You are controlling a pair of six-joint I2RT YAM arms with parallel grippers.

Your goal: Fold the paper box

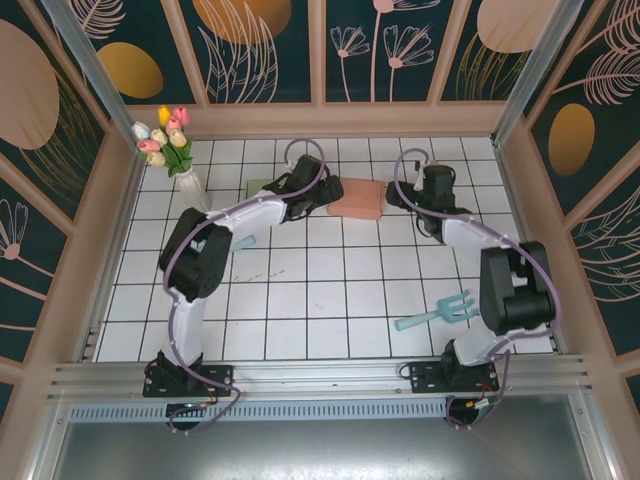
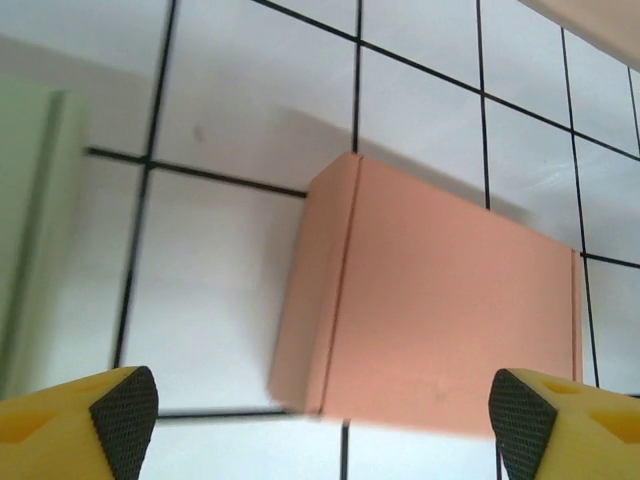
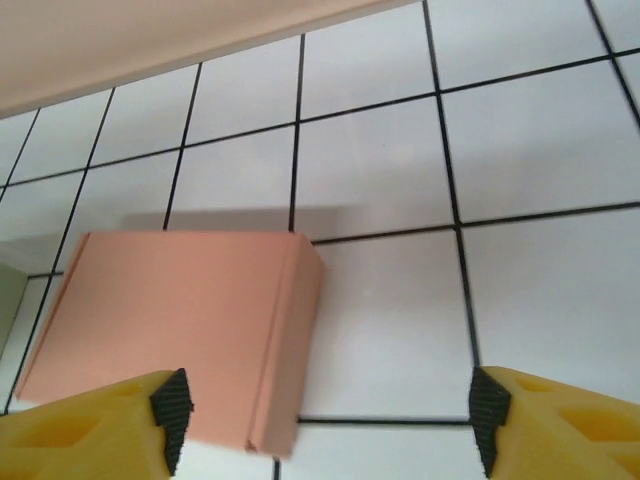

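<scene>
Top external, tulips, teal fork, left wrist, pink box

A vase of tulips stands upper left on the tiled counter — a teal fork lower right, a pale green slab upper middle.

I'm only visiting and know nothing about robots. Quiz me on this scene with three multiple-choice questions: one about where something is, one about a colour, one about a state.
1. Where does the paper box lie?
A. far middle of the table
B. at its near edge
C. in its far right corner

2. What colour is the box?
A. green
B. blue
C. salmon pink

3. How do the left fingers stand?
A. shut on the box
B. open, off the box
C. shut on nothing

Answers:
1 A, it sits on the far tiles, midway across.
2 C, both wrist views show it pink.
3 B, there is a wide gap between them, and the box lies beyond it.
</scene>
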